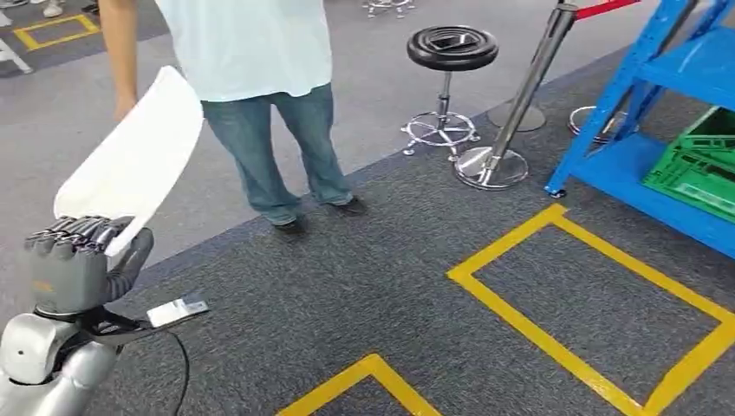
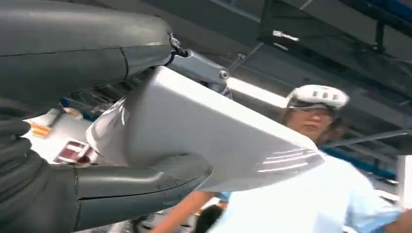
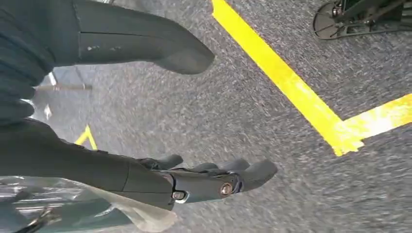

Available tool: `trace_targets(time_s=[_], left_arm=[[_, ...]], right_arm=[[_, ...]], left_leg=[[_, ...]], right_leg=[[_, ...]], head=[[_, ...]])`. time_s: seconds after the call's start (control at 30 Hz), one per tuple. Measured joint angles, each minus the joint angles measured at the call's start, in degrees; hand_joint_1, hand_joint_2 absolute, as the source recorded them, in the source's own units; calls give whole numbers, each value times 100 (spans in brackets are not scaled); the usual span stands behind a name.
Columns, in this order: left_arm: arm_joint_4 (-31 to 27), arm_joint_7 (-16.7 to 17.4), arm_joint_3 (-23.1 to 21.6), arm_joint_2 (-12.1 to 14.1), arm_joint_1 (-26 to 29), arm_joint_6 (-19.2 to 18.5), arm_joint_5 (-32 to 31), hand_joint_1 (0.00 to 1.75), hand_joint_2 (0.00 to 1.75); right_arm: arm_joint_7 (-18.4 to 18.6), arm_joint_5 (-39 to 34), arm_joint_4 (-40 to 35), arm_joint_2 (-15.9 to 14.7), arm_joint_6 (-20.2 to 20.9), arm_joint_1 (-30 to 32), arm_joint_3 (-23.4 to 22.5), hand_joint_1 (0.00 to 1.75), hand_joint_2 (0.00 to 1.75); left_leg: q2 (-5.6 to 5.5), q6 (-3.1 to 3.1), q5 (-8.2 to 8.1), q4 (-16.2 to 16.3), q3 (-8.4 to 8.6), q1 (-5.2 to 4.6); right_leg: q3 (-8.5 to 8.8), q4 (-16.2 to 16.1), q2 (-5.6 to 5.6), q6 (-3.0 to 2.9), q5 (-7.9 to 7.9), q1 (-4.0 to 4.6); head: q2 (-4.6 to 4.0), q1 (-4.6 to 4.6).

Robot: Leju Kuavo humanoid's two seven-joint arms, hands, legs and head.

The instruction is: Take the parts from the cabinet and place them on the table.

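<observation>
The left hand (image 1: pixel 76 260) is raised at the lower left of the head view and holds a white part (image 1: pixel 130 165), a flat, long panel that rises at a slant from the fingers toward the person (image 1: pixel 251 95) standing on the carpet (image 1: pixel 364 286). In the left wrist view the thick thumb lies under the white part (image 2: pixel 204 136) and the dark fingers (image 2: pixel 87 43) close over its upper side, so the part is gripped between them. The person's hand hangs just beside the far end of the panel; whether it touches cannot be told. The right hand (image 3: pixel 145 121) hangs over the grey carpet, its thumb and its fingers (image 3: pixel 218 179) apart and nothing between them. Yellow tape lines (image 1: pixel 555 321) mark squares on the floor. A blue rack (image 1: pixel 676 113) with green crates (image 1: pixel 698 165) stands at the right, and a black stool (image 1: pixel 451 52) and a metal post (image 1: pixel 511 113) stand near it.
</observation>
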Motion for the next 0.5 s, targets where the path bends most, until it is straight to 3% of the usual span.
trace_targets(time_s=[0.03, 0.07, 0.13, 0.17, 0.2, 0.33, 0.37, 0.4, 0.43, 0.5], left_arm=[[0, 0, 0, -2, 8, 0, 0, 175, 175], [0, 0, 2, -2, 10, 0, 0, 175, 175], [-2, 0, 9, -2, 9, 0, 0, 175, 175], [-2, -2, 13, -2, 4, 0, 2, 175, 175], [0, -7, 13, -4, -7, -2, 2, 175, 175], [13, -118, 50, -9, -48, 0, 109, 175, 175], [35, -192, 70, -19, -77, 0, 170, 175, 175], [66, -243, 79, -39, -168, 7, 225, 175, 175], [113, -336, 92, -70, -246, -2, 273, 175, 175], [184, -459, 111, -201, -285, -2, 284, 175, 175]], right_arm=[[0, 0, 0, 0, 0, -3, 0, 0, 175], [0, 0, 0, 0, 0, -8, 0, 0, 175], [2, 0, 0, 0, 0, -21, 0, 0, 175], [2, 2, 0, 0, 4, -25, 0, 0, 175], [4, 4, 0, 0, 9, -27, -2, 0, 175], [0, -42, -2, 0, 18, -94, 0, 0, 175], [-11, -44, -2, 0, 20, -132, 0, 0, 175], [-11, -41, -2, 0, 22, -154, -2, 0, 175], [46, 5, -2, 0, 35, -165, 0, 0, 175], [175, 59, -2, 0, 55, -160, 7, 0, 175]], left_leg=[[1, -4, 61, 51, -40, 9], [8, 2, 231, -145, 56, 12], [144, 48, 746, -1129, 563, 0], [419, 89, 838, -1581, 788, -36], [605, 125, 741, -1657, 835, -139], [301, 275, 768, -1732, 809, -155], [245, 321, 808, -1811, 886, -103], [181, 358, 812, -1834, 901, -92], [103, 380, 818, -1832, 893, -87], [-47, 399, 806, -1828, 897, -94]], right_leg=[[14, 0, -88, -2, -15, 3], [31, 0, -163, 4, -32, 5], [102, 0, -307, 19, -78, 8], [135, -3, -364, 40, -103, 12], [137, 4, -412, 86, -133, 58], [225, -58, -675, 204, -179, 44], [211, -10, -489, 240, -257, 15], [84, 277, -144, 234, -423, 18], [-155, 740, 26, 234, -628, 18], [-636, 1589, 132, 244, -904, 22]], head=[[0, 2], [0, 4], [0, 4], [0, 6], [0, 0], [0, -2], [0, 11], [0, 26], [0, 63], [0, 61]])
